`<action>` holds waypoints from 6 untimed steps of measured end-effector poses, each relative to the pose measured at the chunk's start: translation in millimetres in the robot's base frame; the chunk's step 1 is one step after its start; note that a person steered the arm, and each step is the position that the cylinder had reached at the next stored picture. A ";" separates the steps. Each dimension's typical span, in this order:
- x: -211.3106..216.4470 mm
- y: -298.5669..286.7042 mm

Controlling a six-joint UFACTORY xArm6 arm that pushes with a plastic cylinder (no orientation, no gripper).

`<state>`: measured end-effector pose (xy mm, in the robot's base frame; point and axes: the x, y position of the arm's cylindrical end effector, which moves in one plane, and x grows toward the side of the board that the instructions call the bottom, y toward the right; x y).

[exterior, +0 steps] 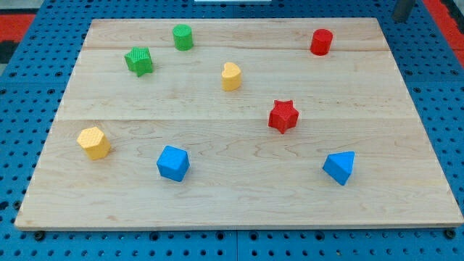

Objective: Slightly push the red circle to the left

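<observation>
Camera view shows my tip at top right; approach pending: reach the red circle (pixel 321 41) at one o'clock, nudge toward nine.

High front view over board (pixel 239 210)

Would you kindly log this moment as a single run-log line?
target: red circle, upper right of board | contact: none | my tip: visible, rod at view's top right | nearest block: red star | push: not started
</observation>
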<state>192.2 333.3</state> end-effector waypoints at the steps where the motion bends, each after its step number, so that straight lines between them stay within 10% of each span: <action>1: 12.8 0.0; 2: 91.3 -23.7; 4: 84.2 -144.8; 6: 77.1 -114.6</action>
<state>269.3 218.8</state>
